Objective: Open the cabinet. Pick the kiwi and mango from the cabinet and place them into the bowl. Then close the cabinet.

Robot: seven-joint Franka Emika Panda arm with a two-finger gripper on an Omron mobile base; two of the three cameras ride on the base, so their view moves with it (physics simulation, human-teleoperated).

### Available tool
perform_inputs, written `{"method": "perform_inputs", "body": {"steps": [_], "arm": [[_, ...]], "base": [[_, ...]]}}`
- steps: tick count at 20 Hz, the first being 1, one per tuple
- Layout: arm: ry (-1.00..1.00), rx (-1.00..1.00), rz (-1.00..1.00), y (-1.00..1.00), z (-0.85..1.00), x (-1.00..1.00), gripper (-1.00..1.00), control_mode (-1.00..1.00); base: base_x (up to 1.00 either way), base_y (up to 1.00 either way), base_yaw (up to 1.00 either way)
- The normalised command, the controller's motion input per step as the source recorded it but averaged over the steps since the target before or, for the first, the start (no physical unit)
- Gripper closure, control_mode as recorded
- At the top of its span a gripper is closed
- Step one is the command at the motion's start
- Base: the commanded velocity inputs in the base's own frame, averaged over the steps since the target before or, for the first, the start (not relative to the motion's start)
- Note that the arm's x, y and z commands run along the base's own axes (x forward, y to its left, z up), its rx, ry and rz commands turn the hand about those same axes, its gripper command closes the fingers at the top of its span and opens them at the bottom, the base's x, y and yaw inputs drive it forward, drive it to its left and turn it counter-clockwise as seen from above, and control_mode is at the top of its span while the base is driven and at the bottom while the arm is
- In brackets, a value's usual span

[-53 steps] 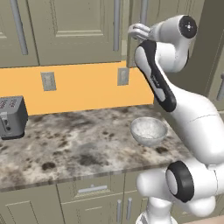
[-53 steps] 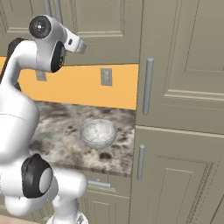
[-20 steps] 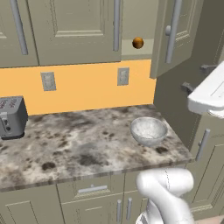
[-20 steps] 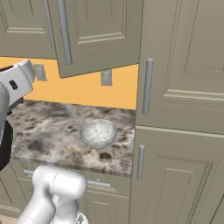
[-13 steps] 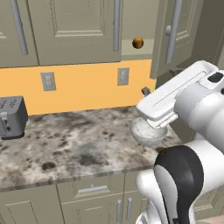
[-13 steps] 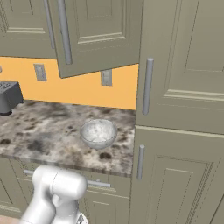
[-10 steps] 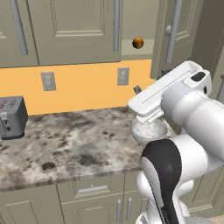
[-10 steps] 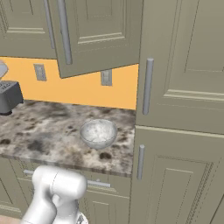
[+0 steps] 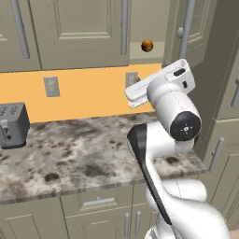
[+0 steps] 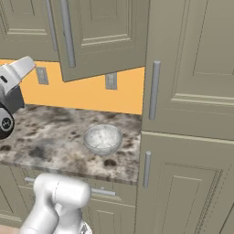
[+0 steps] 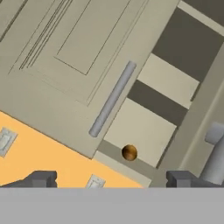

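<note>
The cabinet (image 9: pixel 154 28) stands with its right door (image 9: pixel 189 30) swung out toward me and its left door (image 9: pixel 77 30) shut. On the bottom ledge of the open half sits the mango (image 9: pixel 147 45), a small round orange-brown fruit, alone and just right of the shut door's bar handle (image 9: pixel 124 25). Through my hand camera the same mango (image 11: pixel 129 152) lies at the front lip of that ledge, with plain shelves (image 11: pixel 168 81) above it carrying nothing I can make out. I cannot spot the kiwi on any part of the interior that shows.

My claw (image 11: pixel 111 178) is released, its two dark tips spread wide and nothing between them, pointed up at the opening from below the cabinet and well apart from the fruit.

The bowl (image 10: pixel 103 138) rests on the speckled counter (image 10: pixel 50 137) near its right end, close to the tall cabinet (image 10: pixel 192 114); its marbled inside holds nothing. At the counter's far left stands a grey toaster (image 9: pixel 12 125) against the orange wall (image 9: pixel 84 93), which carries two outlet plates (image 9: pixel 50 86). No lettering or brand is readable anywhere.
</note>
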Motion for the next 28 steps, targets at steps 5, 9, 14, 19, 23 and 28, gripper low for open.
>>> {"method": "perform_inputs", "body": {"steps": [5,9,14,19,23,28], "arm": [[0.00,0.00,-0.51,-0.01,0.00,0.70,-1.00,-1.00],[0.00,0.00,-0.47,-0.11,0.00,0.59,-1.00,-1.00],[0.00,0.01,-0.29,-0.27,0.00,0.70,-1.00,-1.00],[0.00,0.12,-0.14,-0.75,0.04,0.27,-1.00,-1.00],[0.00,0.18,-0.16,-1.00,0.05,0.00,-1.00,-1.00],[-0.05,0.20,-0.18,-1.00,0.03,-0.12,-1.00,-1.00]], "base": [[0.00,0.00,0.00],[0.00,0.00,0.00],[0.00,0.00,0.00],[0.00,0.00,0.00],[0.00,0.00,0.00],[0.00,0.00,0.00]]}}
